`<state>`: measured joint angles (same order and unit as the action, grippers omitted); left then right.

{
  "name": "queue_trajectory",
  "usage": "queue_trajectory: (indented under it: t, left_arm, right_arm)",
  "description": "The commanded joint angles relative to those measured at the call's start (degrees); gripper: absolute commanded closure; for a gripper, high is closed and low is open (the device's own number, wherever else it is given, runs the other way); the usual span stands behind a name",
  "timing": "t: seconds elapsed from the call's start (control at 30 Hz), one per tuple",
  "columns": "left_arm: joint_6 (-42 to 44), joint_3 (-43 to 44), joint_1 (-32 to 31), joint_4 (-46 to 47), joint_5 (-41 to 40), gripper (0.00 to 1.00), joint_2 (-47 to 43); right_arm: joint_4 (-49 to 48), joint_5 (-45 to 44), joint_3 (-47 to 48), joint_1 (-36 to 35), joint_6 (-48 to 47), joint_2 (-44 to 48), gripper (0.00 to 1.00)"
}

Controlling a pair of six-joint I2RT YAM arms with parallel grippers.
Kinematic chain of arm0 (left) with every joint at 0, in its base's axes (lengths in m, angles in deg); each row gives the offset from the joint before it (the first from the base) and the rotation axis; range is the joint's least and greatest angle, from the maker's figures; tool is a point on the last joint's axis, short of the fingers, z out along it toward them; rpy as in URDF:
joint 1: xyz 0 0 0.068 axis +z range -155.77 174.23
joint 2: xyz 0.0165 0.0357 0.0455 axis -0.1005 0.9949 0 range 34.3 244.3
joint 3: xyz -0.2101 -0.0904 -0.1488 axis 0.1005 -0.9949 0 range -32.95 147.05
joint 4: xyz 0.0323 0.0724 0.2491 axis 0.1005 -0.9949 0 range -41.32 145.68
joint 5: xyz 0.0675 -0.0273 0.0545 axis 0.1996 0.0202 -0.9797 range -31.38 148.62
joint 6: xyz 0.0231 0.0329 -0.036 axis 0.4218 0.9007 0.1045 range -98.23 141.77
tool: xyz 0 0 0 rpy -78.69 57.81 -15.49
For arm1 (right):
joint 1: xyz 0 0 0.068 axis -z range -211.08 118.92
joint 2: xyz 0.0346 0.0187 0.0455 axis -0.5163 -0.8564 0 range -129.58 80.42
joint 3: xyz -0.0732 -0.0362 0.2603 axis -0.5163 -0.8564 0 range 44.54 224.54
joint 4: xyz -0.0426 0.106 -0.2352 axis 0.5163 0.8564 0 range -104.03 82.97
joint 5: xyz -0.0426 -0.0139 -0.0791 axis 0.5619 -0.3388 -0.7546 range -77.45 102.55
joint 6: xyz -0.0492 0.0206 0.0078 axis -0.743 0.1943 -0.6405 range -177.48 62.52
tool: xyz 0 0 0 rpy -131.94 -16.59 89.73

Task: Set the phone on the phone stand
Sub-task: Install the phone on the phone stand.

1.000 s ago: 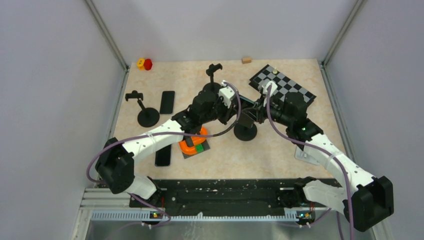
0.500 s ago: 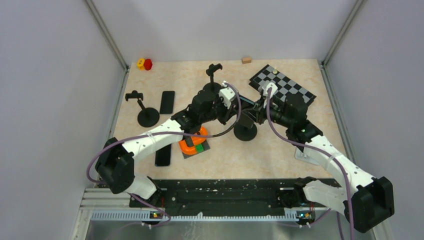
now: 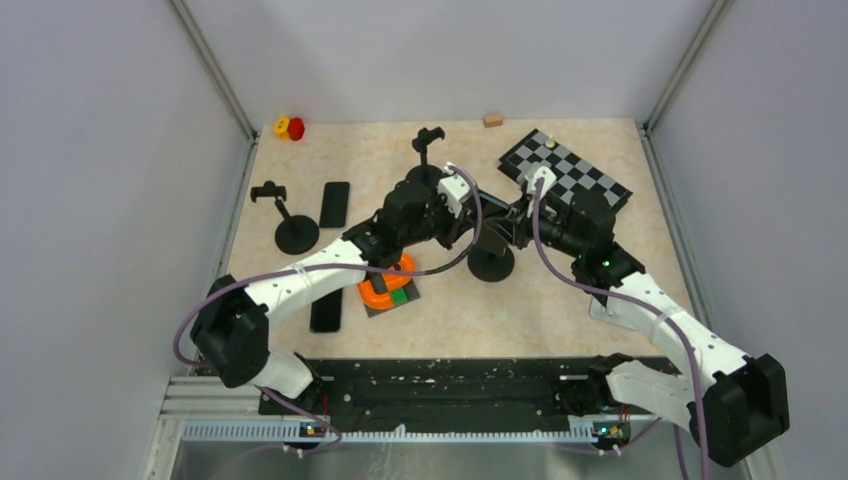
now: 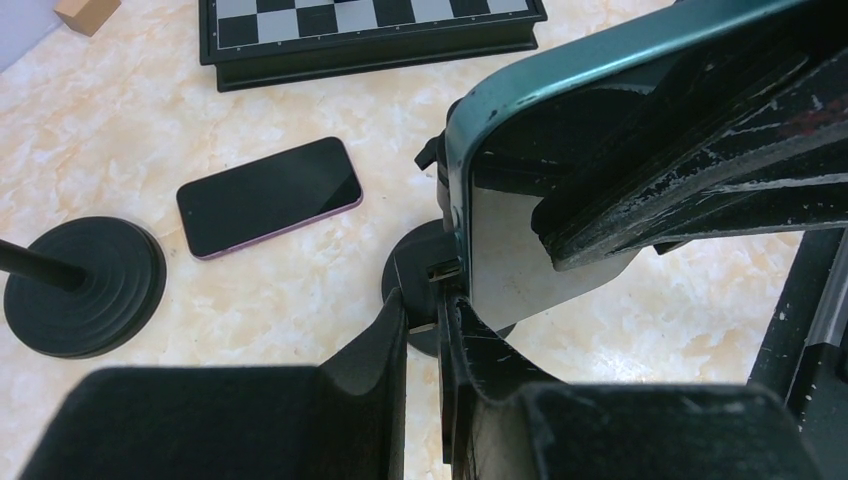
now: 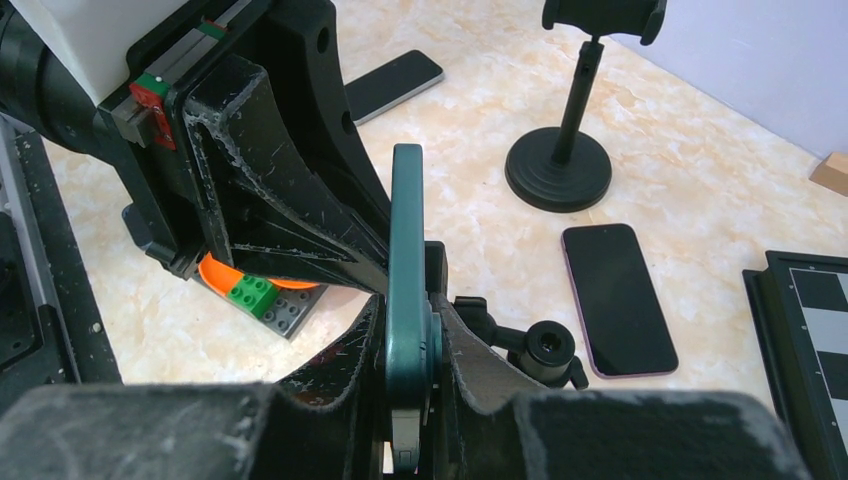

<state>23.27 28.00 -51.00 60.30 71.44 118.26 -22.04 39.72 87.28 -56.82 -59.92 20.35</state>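
Observation:
A phone in a teal case [image 5: 407, 230] stands on edge between the fingers of my right gripper [image 5: 408, 322], which is shut on it. The teal rim [image 4: 520, 90] also shows in the left wrist view, over the round black base of the phone stand [image 4: 412, 272]. My left gripper [image 4: 425, 315] is shut on a thin black tab of the stand's holder, directly under the phone. In the top view both grippers meet above the stand's base [image 3: 492, 264]. The stand's ball joint [image 5: 545, 346] sticks out beside the right fingers.
A pink-edged phone [image 5: 617, 298] lies flat close by, and two more phones [image 3: 334, 204] [image 3: 325, 313] lie on the left. Two other black stands [image 3: 295, 230] [image 3: 428, 140] are upright. A chessboard [image 3: 565, 180] is at the back right, orange and green bricks [image 3: 385, 290] under the left arm.

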Motion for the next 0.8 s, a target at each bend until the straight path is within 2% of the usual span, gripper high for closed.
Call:
queue_trajectory:
  t: [0.0, 0.3, 0.47, 0.77]
  left_arm:
    - [-3.52, -0.93, -4.64, -3.71, 15.76, 1.0, -1.11]
    - [-2.03, -1.27, -4.78, -3.92, 20.64, 1.0, -1.69]
    - [3.28, -1.68, -5.03, -4.37, 26.83, 1.0, -1.96]
    - [4.37, -2.51, -5.06, -4.22, 25.12, 1.0, -2.08]
  right_arm:
    - [-2.99, -18.41, -1.18, 2.09, -5.4, -3.26, 1.0]
    - [-3.82, -19.04, -2.2, 2.09, -6.5, -2.64, 1.0]
    - [-4.97, -17.99, -3.05, 2.18, -6.92, -2.46, 1.0]
    - [-7.42, -13.31, -4.27, 3.55, -7.5, -1.66, 1.0]
